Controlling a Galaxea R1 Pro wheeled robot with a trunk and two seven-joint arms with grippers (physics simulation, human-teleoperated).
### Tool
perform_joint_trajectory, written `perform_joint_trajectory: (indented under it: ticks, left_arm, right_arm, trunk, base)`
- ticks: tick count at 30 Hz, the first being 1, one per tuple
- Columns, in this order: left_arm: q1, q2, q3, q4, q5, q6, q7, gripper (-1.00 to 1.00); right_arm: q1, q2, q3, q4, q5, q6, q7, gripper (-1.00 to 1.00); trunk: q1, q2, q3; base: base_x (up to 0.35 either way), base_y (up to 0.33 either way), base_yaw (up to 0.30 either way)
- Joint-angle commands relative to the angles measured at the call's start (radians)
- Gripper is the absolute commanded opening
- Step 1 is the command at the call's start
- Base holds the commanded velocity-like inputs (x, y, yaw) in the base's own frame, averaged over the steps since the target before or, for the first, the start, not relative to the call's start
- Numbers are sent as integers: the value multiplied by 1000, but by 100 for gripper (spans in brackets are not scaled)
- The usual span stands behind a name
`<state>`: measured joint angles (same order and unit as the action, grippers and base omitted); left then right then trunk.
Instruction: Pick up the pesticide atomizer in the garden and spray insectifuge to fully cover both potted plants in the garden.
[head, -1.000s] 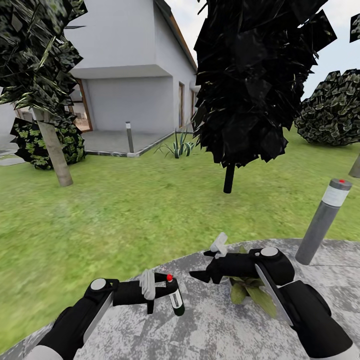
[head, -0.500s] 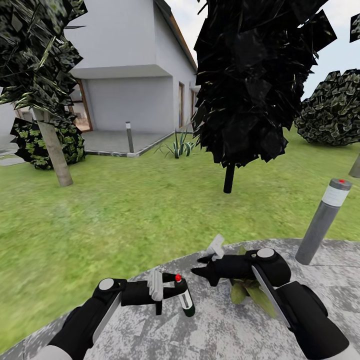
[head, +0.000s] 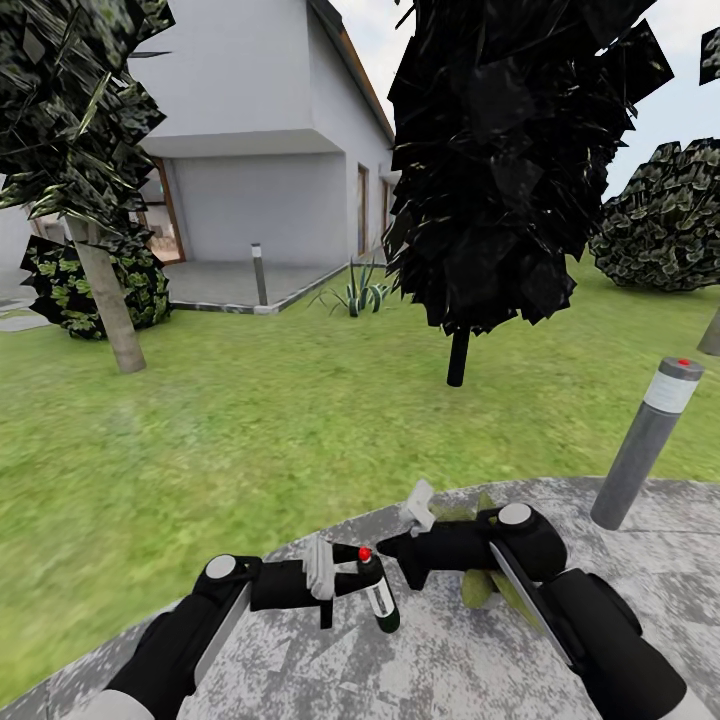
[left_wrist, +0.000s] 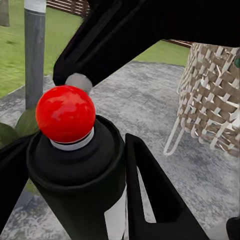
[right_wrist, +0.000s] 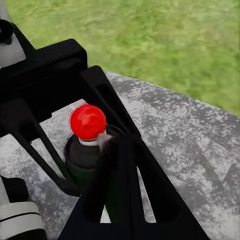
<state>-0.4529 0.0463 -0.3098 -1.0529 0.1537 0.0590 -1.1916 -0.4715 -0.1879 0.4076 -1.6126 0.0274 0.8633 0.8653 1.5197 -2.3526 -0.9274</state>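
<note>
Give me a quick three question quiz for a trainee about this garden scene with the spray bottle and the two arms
1. True or false: the pesticide atomizer is lying flat on the lawn.
2. Multiple choice: which end effector grips the atomizer? A) left end effector B) right end effector C) both.
3. Fill in: the potted plant sits on the stone patio, partly hidden under the ____ arm.

Key
1. False: it is held upright above the patio, red tip on top.
2. A: the left fingers flank the bottle; the right end effector sits close beside it, and its grip state is unclear.
3. Right.
</note>
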Motion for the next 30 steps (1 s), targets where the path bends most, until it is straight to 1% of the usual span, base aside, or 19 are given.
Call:
perform_joint_trajectory:
  ticks: [1, 4, 6, 7, 22, 28, 30]
  left_arm:
    - [-1, -5, -3, 0, 5, 8, -1, -100]
    - [-1, -16, -2, -1, -20, 11, -2, -100]
    - [-2, -27, -2, -2, -50, 12, -3, -100]
    - [-1, -33, 1, -2, -72, 9, -5, -100]
    - [-1, -29, 5, -2, -71, 9, -5, -100]
    - [0, -21, 21, 6, -69, 7, 3, -100]
    - [1, -19, 35, 7, -69, 7, 6, -100]
  right_arm:
    - [-1, -1, 6, -1, 3, 7, 3, -100]
    - [-1, -1, 11, -1, 4, 15, 3, -100]
    - [-1, -1, 13, -1, 4, 20, 3, -100]
    - [-1, -1, 10, -1, 3, 23, 1, -100]
    - [-1, -1, 8, -1, 3, 23, 1, -100]
    - [-1, -10, -2, -2, 2, 16, 1, -100]
    - [-1, -11, -9, -2, 2, 11, 0, -100]
  trunk:
    - [0, 0, -1]
    - [0, 0, -1]
    - [0, 0, -1]
    - [0, 0, -1]
    - [0, 0, -1]
    - [0, 0, -1]
    - [0, 0, -1]
  base:
    - [0, 0, 0]
    - [0, 0, 0]
    - [0, 0, 0]
    - [0, 0, 0]
    - [0, 0, 0]
    - [0, 0, 0]
    - [0, 0, 0]
